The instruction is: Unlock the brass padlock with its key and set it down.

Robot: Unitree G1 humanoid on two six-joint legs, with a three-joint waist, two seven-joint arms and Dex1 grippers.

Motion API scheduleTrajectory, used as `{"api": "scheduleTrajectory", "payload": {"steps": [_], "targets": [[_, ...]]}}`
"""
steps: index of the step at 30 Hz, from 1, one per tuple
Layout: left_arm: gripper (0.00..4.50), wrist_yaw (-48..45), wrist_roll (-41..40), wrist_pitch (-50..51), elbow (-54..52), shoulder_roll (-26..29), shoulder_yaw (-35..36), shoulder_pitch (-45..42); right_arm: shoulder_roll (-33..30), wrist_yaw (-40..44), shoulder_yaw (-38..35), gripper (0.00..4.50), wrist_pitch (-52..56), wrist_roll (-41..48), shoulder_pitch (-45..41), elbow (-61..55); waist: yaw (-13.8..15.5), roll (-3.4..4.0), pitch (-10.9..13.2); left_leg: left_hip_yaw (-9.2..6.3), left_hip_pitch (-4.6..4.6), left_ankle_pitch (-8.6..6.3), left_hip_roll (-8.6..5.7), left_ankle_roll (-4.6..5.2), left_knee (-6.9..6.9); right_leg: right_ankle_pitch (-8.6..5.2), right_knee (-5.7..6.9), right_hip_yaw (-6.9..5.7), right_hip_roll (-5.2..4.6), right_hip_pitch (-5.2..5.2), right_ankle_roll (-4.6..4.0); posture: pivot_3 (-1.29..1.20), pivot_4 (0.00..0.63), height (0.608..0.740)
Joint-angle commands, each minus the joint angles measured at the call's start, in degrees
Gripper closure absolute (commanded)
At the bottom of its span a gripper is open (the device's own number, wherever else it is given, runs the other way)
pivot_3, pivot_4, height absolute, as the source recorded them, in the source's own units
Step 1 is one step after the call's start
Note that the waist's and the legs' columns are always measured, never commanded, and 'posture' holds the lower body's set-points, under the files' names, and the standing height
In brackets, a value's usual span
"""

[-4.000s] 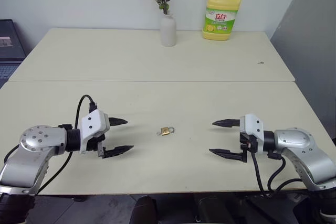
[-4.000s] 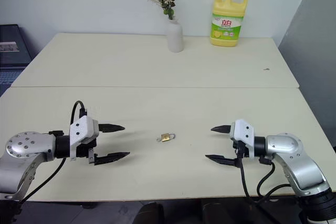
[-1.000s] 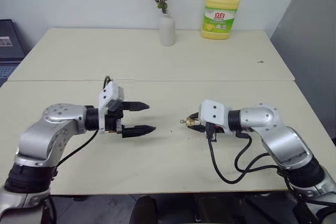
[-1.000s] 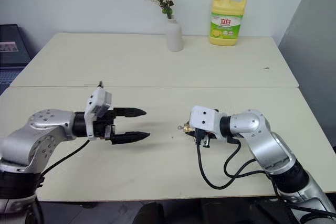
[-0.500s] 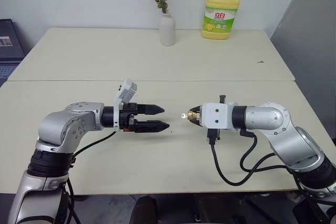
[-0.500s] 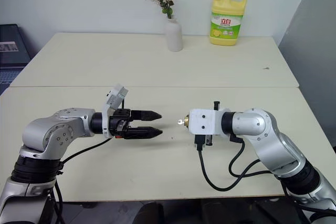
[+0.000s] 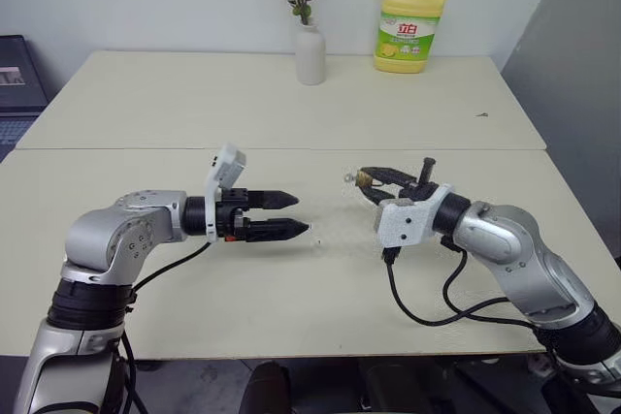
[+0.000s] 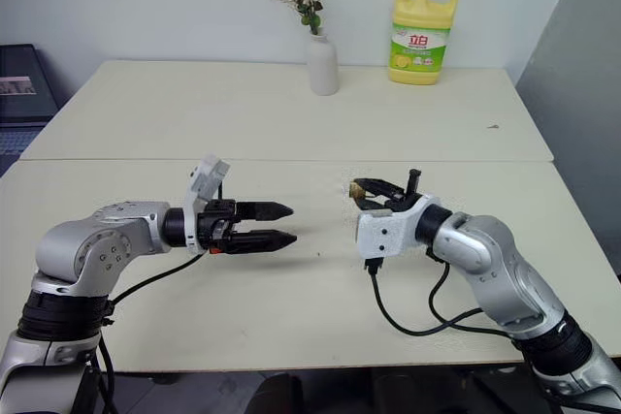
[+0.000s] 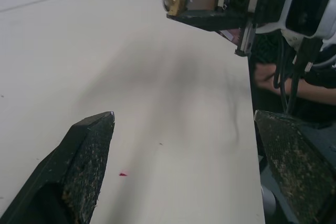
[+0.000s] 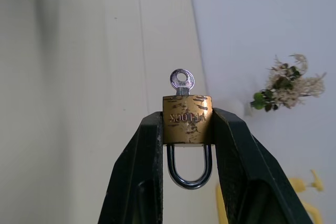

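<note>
- Lock [image 10: 187, 119] clamped in right pincer [image 10: 187, 129], key [image 10: 182, 82] in its keyhole; shackle half hidden betw fingers.
- Left pincer [image 7: 291, 215] open, empty, facing it.
- Vase [image 7: 310, 53], soap bottle [image 7: 410, 24] at counter [image 7: 194, 104] back.

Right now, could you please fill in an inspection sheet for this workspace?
Surface: two pale tables butted together, bare under the arms.
Job's things: brass padlock clamped in the right gripper, lifted off the table; key sits in its keyhole, shackle closed.
Clutter: white vase with dried flowers and yellow soap bottle at the far edge.
Grippers: left gripper open, empty, pointing toward the padlock.
Cables: black leads hanging from both wrists.
Surroundings: pale wall; laptop at the left.
</note>
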Motion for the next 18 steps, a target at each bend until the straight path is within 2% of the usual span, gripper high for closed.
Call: {"api": "scheduleTrajectory", "payload": {"steps": [1, 8, 18], "targets": [[0.00, 2.25, -2.42, 0.73, -2.54, -1.21, 1.92, -2.72, 1.20, -2.61, -2.11, 3.57, -3.94, -1.47, 0.06, -1.32, 0.04, 0.00, 0.00, 0.00, 0.00, 0.00, 0.00, 0.00, 0.00, 0.00, 0.00, 0.00, 0.00, 0.00, 0.00, 0.00, 0.150, 0.740], [0.00, 3.07, -3.14, 1.09, -2.16, -2.40, 0.65, -5.88, 3.39, -4.76, -2.81, 3.57, -9.48, -3.98, -0.61, -1.46, 0.01, 0.00, 0.00, -0.02, 0.01, 0.01, 0.00, -0.01, 0.00, 0.09, 0.01, -0.01, 0.00, 0.03, -0.15, 0.00, 0.150, 0.740], [0.00, 0.68, -1.42, 0.14, 0.78, -2.60, -1.64, -10.25, 4.92, -3.19, -2.73, 3.57, -11.56, -4.95, -0.79, -0.73, 0.00, 0.00, 0.00, -0.02, 0.03, 0.01, -0.01, -0.01, 0.01, 0.10, 0.00, 0.00, 0.00, 0.06, -0.18, 0.00, 0.150, 0.740]]}}
